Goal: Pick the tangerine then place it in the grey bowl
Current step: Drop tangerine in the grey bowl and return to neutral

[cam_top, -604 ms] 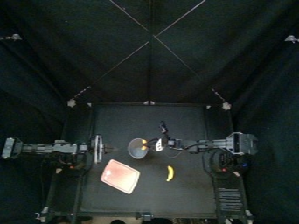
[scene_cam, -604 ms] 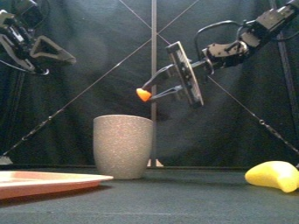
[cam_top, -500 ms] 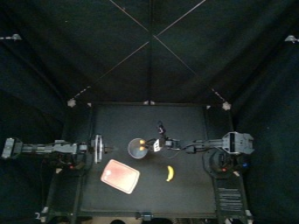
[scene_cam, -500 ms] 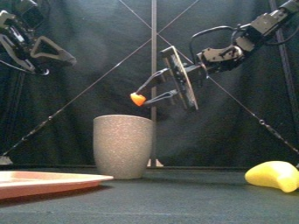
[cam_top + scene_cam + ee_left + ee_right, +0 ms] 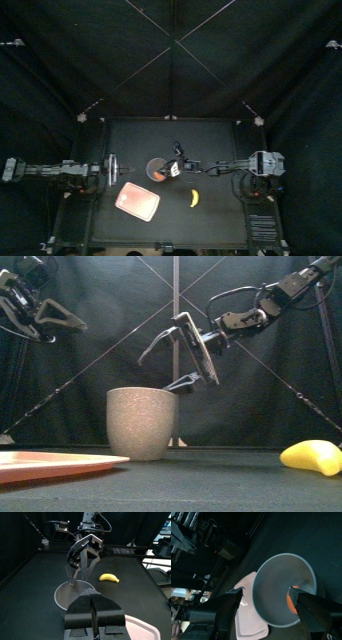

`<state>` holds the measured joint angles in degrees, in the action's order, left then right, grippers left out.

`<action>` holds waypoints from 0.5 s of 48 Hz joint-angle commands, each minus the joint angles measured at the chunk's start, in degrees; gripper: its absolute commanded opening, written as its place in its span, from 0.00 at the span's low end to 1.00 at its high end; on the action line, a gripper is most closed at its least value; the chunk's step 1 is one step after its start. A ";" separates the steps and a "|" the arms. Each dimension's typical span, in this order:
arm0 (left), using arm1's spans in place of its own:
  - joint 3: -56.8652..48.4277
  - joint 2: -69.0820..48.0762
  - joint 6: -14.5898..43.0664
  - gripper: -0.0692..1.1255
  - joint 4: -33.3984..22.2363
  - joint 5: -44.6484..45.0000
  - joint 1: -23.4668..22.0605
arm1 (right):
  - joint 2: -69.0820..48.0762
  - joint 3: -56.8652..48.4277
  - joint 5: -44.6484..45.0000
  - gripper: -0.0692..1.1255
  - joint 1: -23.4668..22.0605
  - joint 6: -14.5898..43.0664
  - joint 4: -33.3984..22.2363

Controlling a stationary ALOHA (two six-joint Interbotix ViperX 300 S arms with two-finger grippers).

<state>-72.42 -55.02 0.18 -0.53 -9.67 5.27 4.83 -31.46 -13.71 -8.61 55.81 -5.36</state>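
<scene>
Our right end effector [image 5: 154, 373] hangs wide open and empty over the bowl [image 5: 140, 421], the tangerine [image 5: 290, 603] lying inside beside one jaw, and we judge that this jaw, low at the rim, could snag and tip the bowl on withdrawal.

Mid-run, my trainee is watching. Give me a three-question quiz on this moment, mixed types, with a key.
1. True or false: the right gripper holds its jaws open just above the grey cup.
2. Where is the tangerine? A) on the pink tray B) inside the grey cup C) on the bare table
3. Fill in: the left gripper, resting at the table's left side, has its jaws ____.
Key: 1 true; 2 B; 3 shut.
</scene>
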 commanded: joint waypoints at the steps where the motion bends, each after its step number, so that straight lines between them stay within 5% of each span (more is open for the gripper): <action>1: 0.79 0.09 0.00 0.15 0.00 -0.53 0.09 | -4.39 -0.26 0.00 0.92 -0.18 -0.88 -3.16; 24: 0.79 0.18 0.09 0.15 0.18 -0.53 0.09 | -22.85 -16.61 -7.21 0.92 -3.52 -1.23 -29.36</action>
<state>-72.42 -55.02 0.18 -0.44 -9.58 5.27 -13.62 -46.32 -19.42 -11.43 54.76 -31.38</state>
